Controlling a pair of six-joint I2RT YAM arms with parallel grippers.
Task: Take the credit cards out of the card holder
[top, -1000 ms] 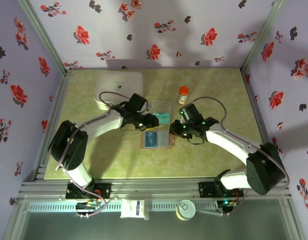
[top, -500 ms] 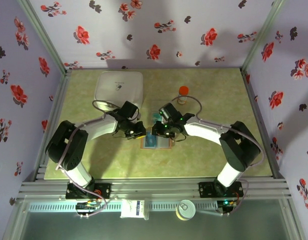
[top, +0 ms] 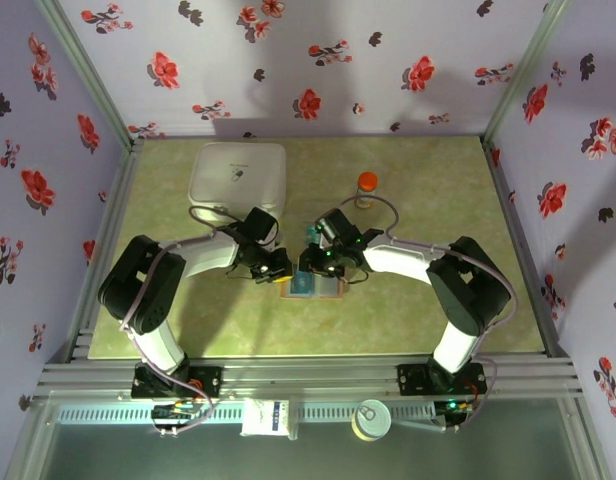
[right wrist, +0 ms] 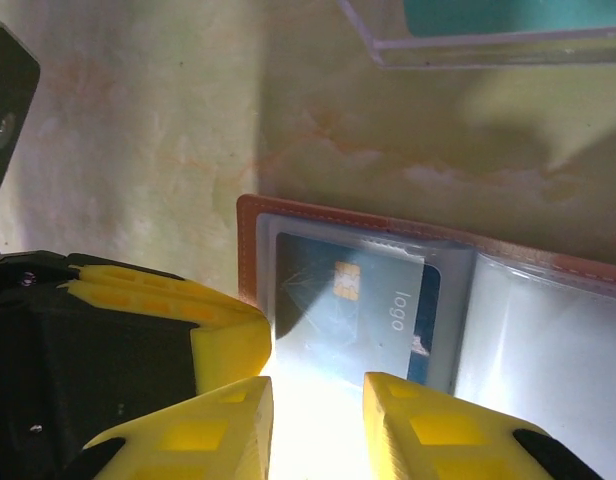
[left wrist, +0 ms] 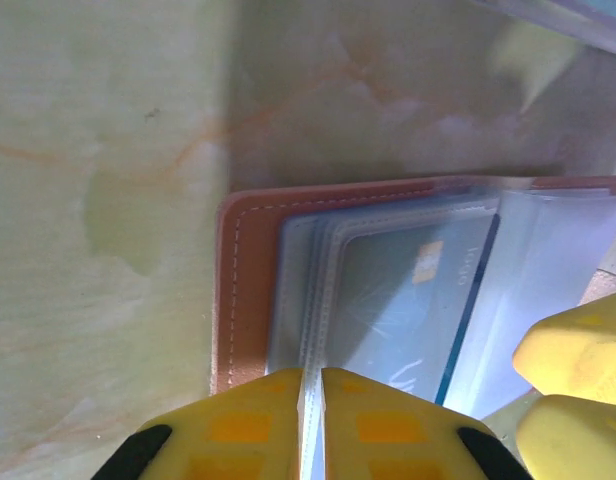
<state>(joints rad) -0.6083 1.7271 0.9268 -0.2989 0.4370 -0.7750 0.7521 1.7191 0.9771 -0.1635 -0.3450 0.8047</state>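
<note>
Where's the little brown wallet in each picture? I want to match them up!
Top external: the card holder lies open on the green table, just below the picture's centre.
Left wrist: the card holder spreads from the middle to the right edge, its brown border on the left.
Right wrist: the card holder takes up the lower right, its brown corner near the middle.
Shared landmark: the blue card inside its clear pocket.

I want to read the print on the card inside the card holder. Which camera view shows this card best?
The right wrist view: the card lies close, with its chip and the word "logo" readable. The left wrist view shows it paler, behind clear pockets of the card holder. The top view gives a tiny blue patch.
</note>
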